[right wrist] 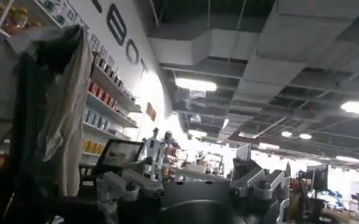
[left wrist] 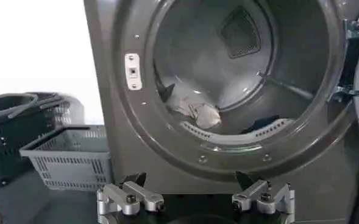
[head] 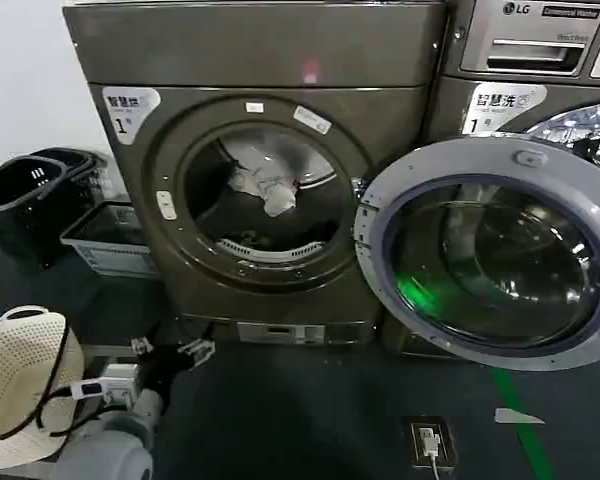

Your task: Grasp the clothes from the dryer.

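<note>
Left gripper (head: 170, 352) hangs low before the dryer (head: 250, 170), fingers spread wide, holding nothing. Whitish cloth (head: 263, 182) lies inside the drum, well apart. Risk: fingers clip the porthole rim on entry, or snag only a loose fold. Right gripper (right wrist: 191, 182) points up at the ceiling, spread wide, idle.

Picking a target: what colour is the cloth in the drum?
Whitish cloth, clearest in the left wrist view.

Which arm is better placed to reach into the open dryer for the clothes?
Left. The left gripper is open, low before the dryer, facing the whitish cloth in the drum. The right gripper, also open, faces the ceiling and shelves.
</note>
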`<act>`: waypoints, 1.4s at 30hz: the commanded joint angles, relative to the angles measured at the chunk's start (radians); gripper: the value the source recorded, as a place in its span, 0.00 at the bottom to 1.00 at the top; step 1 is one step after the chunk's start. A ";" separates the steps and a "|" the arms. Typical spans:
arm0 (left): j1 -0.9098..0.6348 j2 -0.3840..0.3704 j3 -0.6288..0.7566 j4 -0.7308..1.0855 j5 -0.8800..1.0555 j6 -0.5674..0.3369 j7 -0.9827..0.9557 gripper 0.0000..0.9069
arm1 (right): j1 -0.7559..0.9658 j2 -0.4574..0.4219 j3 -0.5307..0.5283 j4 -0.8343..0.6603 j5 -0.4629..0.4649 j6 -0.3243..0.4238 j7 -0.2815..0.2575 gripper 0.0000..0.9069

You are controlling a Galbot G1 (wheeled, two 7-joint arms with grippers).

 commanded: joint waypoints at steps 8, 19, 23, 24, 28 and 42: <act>-0.003 -0.001 -0.001 -0.008 -0.003 0.049 0.007 1.00 | 0.003 -0.002 0.002 0.000 0.028 0.006 0.011 1.00; 0.003 -0.001 0.010 0.008 0.082 0.049 0.017 1.00 | 0.002 0.002 0.001 -0.001 0.029 0.008 0.011 1.00; 0.005 0.000 0.008 0.001 0.071 0.049 0.012 1.00 | 0.002 0.000 0.002 0.000 0.029 0.007 0.012 1.00; 0.005 0.000 0.008 -0.003 0.067 0.049 0.014 1.00 | 0.002 0.001 0.002 0.000 0.029 0.007 0.011 1.00; 0.007 0.001 0.009 -0.004 0.051 0.049 0.014 1.00 | 0.001 0.002 0.003 0.000 0.029 0.007 0.010 1.00; 0.012 0.003 0.009 0.002 0.056 0.049 0.022 1.00 | 0.001 0.003 0.004 0.004 0.027 0.006 0.008 1.00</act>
